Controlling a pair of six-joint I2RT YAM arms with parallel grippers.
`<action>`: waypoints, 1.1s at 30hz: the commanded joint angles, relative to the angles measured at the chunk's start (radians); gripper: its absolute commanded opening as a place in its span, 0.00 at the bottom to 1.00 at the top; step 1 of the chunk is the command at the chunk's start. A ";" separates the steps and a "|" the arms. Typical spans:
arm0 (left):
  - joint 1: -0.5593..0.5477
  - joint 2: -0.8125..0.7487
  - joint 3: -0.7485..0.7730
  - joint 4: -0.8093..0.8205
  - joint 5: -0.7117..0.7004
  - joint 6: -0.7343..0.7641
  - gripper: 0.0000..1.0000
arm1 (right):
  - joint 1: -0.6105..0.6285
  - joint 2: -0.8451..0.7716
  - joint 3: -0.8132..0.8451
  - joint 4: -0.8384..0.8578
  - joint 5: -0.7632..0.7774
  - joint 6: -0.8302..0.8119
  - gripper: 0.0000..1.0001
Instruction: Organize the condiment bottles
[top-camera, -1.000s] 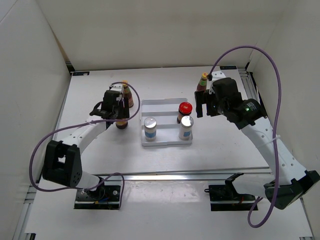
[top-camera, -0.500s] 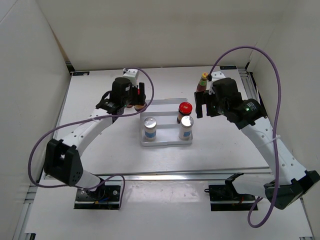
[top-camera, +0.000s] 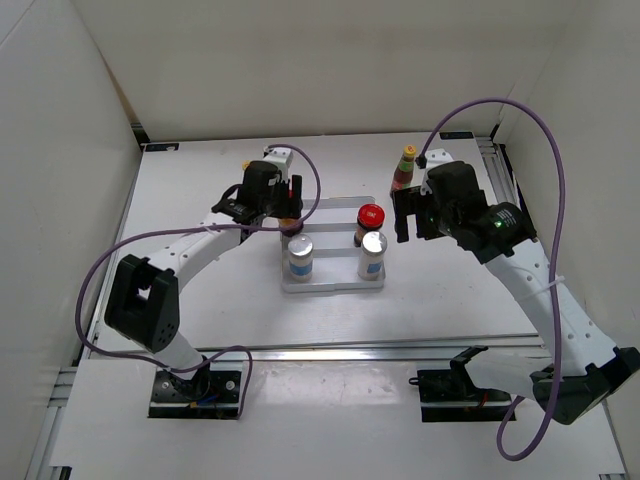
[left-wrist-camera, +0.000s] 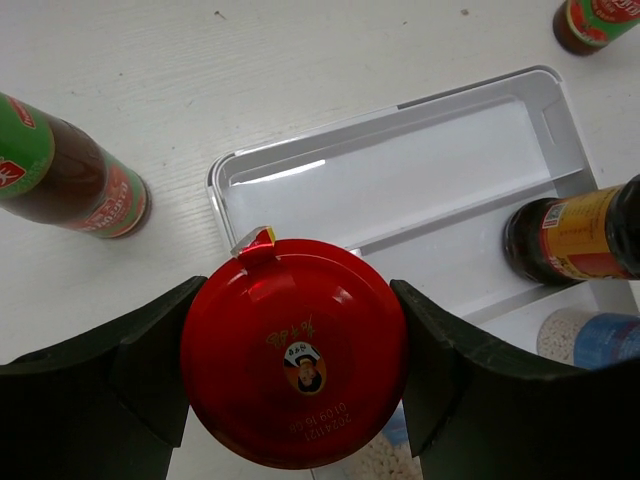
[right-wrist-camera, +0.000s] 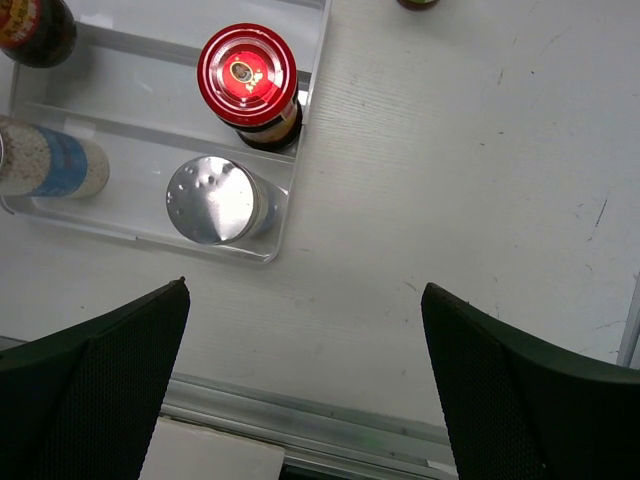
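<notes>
My left gripper (left-wrist-camera: 296, 350) is shut on a squat jar with a red lid (left-wrist-camera: 295, 365), held above the back left part of the white tray (left-wrist-camera: 380, 180). In the top view this gripper (top-camera: 287, 213) hovers over the tray (top-camera: 333, 283). A second red-lidded jar (top-camera: 371, 217) and two silver-capped shakers (top-camera: 373, 244) (top-camera: 300, 250) stand in the tray. One slim sauce bottle (left-wrist-camera: 62, 172) stands left of the tray, another (top-camera: 405, 168) behind its right end. My right gripper (right-wrist-camera: 305, 400) is open and empty over bare table right of the tray.
White walls enclose the table on the left, back and right. An aluminium rail (right-wrist-camera: 320, 425) runs along the near edge below the right gripper. Purple cables loop over both arms.
The left arm has carried the red-lidded jar from the table left of the tray to above the tray's back left corner. The right arm has barely shifted.
</notes>
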 joint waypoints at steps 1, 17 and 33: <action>-0.025 -0.044 -0.008 0.096 0.020 -0.028 0.11 | -0.004 -0.019 -0.003 0.006 0.014 -0.006 1.00; -0.077 -0.021 -0.031 0.098 -0.007 -0.037 0.12 | -0.004 -0.019 -0.012 0.015 0.014 -0.006 1.00; -0.077 0.040 -0.019 0.046 -0.058 -0.017 0.45 | -0.004 -0.019 -0.012 0.015 0.014 -0.006 1.00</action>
